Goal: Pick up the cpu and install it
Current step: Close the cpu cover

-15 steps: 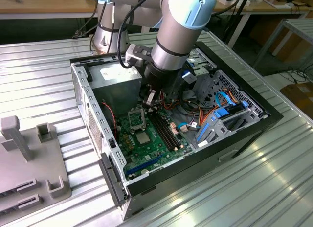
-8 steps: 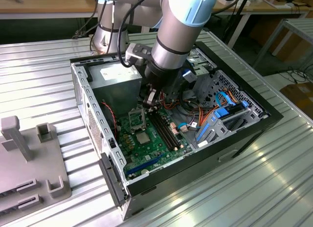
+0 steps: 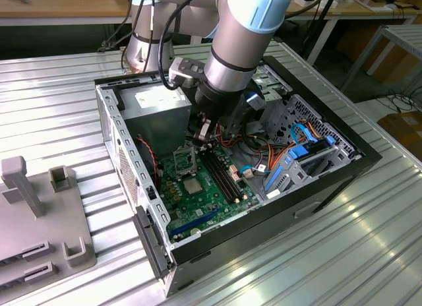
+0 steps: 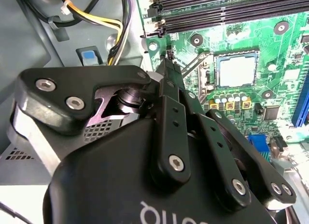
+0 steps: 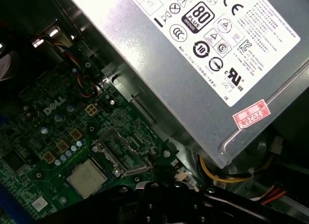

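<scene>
From my remote station, the exterior view gave me the whole layout: the open black desktop computer case [image 3: 316, 187] lying on the ribbed metal surface [image 3: 53, 115], with the grey-and-blue robot arm [image 3: 244, 29] reaching down into it and the black pincer [image 3: 206, 136] low over the green motherboard [image 3: 198, 197]. A grey plastic fixture block [image 3: 39, 214] stood well apart at the exterior view's left.

The second wrist view showed what that view hid: the small flat square cpu with its plain silver-grey metal face [image 4: 236, 71] lay seated in the black-framed square socket [image 4: 213, 69] on the board, with the socket's hinged metal frame [image 4: 190, 69] swung open beside it. The pincer's black fingers [image 4: 169, 84] were drawn together and held nothing, their tips near the socket's edge, apart from the chip.

The first wrist view showed the cpu [image 5: 87, 178] from another side, next to the open frame [image 5: 116, 154], and the silver-grey metal power supply box [image 5: 203, 55]. That box carried a white label of certification marks and a small red-and-white sticker [image 5: 251, 114]; I left the print unread.
</scene>
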Controlling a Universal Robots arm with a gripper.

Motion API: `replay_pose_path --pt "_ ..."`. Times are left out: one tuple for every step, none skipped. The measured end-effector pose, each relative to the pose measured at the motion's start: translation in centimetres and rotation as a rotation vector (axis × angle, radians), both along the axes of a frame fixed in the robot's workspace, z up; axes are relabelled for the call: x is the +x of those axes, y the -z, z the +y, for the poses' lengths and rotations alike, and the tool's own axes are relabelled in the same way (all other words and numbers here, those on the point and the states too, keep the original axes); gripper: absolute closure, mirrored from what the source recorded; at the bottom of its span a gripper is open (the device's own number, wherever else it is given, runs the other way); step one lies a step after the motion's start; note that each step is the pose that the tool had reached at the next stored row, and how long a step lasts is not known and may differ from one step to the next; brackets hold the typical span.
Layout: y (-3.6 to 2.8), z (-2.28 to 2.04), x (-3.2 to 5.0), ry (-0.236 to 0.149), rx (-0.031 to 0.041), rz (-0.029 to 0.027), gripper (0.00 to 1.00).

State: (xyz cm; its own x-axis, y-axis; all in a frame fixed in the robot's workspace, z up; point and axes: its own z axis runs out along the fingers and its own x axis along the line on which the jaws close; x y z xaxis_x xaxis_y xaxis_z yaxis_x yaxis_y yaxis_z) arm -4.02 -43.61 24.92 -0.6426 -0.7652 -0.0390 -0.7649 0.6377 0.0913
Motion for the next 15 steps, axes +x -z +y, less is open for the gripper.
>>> replay_pose_path --pt "-0.04 0.0 -0.01 -0.001 -0.0009 0.0 0.89" --pt "-0.07 -0.01 -0.01 -0.003 -0.0016 0.0 0.89" --pt "-0.11 -0.01 -0.02 -0.005 -0.0026 0.0 0.89" --pt "-0.14 -0.01 -0.02 -0.006 -0.0033 0.0 0.89" --pt "-0.2 -0.03 -0.03 -0.009 -0.0041 0.0 0.89" --pt "-0.26 -0.05 -0.04 -0.012 -0.0049 0.0 0.89" --pt "-0.31 -0.06 -0.05 -0.014 -0.0053 0.0 0.89" --pt "-0.34 -0.08 -0.05 -0.016 -0.0056 0.0 0.89" --pt "-0.37 -0.09 -0.06 -0.017 -0.0058 0.0 0.89" --pt "-0.4 -0.1 -0.07 -0.02 -0.006 -0.0001 0.89" --pt "-0.42 -0.11 -0.07 -0.021 -0.0063 -0.0001 0.89" --pt "-0.43 -0.13 -0.07 -0.023 -0.0066 -0.0001 0.89" --pt "-0.45 -0.13 -0.08 -0.026 -0.007 -0.0001 0.89" --pt "-0.46 -0.15 -0.08 -0.029 -0.0077 -0.0001 0.89" --pt "-0.48 -0.17 -0.09 -0.031 -0.0082 -0.0001 0.89"
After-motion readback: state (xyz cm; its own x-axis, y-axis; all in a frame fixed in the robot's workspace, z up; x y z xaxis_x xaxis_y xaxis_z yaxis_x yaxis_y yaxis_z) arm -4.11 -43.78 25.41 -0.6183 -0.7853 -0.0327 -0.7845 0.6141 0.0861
